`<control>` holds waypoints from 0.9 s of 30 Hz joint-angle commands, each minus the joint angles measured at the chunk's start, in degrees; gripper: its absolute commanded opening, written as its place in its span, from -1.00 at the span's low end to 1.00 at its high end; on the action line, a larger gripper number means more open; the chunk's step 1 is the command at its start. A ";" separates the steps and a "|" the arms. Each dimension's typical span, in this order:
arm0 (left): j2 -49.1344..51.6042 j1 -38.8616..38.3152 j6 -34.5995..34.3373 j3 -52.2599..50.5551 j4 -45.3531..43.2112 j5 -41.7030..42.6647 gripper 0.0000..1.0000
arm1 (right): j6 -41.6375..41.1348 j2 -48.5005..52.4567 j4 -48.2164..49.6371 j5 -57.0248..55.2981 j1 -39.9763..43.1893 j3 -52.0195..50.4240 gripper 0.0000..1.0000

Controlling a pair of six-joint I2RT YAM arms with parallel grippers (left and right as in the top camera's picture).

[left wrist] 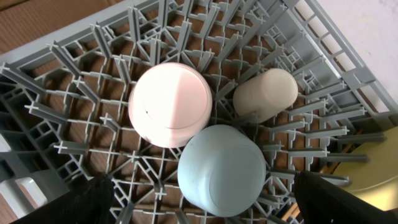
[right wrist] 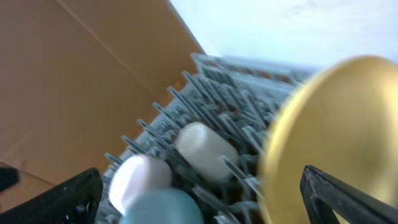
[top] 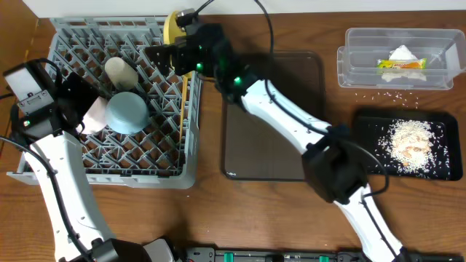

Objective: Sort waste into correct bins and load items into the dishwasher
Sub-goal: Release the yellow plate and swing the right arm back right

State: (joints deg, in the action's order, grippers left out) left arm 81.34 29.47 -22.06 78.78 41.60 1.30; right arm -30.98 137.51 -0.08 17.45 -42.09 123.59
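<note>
1. Crockery is seen loaded in the dish rack (top: 95,29). The pale yellow plate (top: 170,28) is stood on edge at its far right corner, and the white cup (top: 121,73) is laid on its side near the far edge. The light blue bowl (top: 127,110) and white bowl (left wrist: 169,102) are turned mouth-down towards the middle.
2. The chopsticks (top: 185,109) are laid along the rack's right edge.
3. The right gripper (right wrist: 199,196) is held at the plate with its jaws wide. The rim is seen beside one finger, and contact cannot be told.
4. The left gripper (left wrist: 211,202) is held over the bowls with its jaws wide, and nothing is gripped.
5. The plate is judged stiff, smooth, fairly heavy and breakable. It is best pinched across its thickness at the upper rim and kept upright between pegs, since it could tip.
6. The napkin (top: 403,52) and wrapper (top: 399,64) are lodged in the clear tub (top: 349,69) at the worktop's far right corner.
7. Most crumbs (top: 411,145) are heaped in the black tray (top: 368,124) by the right edge. The few scattered between the bins are judged too loose to be pinched.
</note>
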 commanded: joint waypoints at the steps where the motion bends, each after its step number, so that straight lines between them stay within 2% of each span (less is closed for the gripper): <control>1: 0.33 0.09 0.35 0.31 -0.02 -0.48 0.88 | 5.44 -9.11 -5.29 -2.23 4.83 0.15 0.98; 7: 0.33 0.09 0.35 0.31 -0.02 -0.48 0.87 | 15.93 -17.99 -25.55 -10.01 11.65 0.15 0.99; 8: 0.33 0.09 0.35 0.31 -0.02 -0.48 0.88 | 20.17 -21.16 -33.94 -14.78 14.58 0.15 0.99; 12: 0.33 0.09 0.33 0.31 -0.02 -0.48 0.87 | 20.98 -25.97 -49.94 -22.62 20.50 0.15 0.99; 17: 0.33 0.09 0.35 0.31 -0.02 -0.48 0.87 | 21.68 -27.76 -67.93 -23.63 27.08 0.11 0.98; 21: 0.33 0.09 0.35 0.31 -0.02 -0.48 0.87 | 23.34 -27.74 -77.26 -23.39 29.55 -1.62 0.98; 27: 0.33 0.09 0.33 0.31 -0.02 -0.48 0.87 | 23.39 -27.74 -83.87 -23.21 29.31 -3.91 0.98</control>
State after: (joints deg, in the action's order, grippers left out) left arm 81.34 29.47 -22.06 78.78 41.63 1.30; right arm -8.93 109.58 -82.30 -5.17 -12.29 120.49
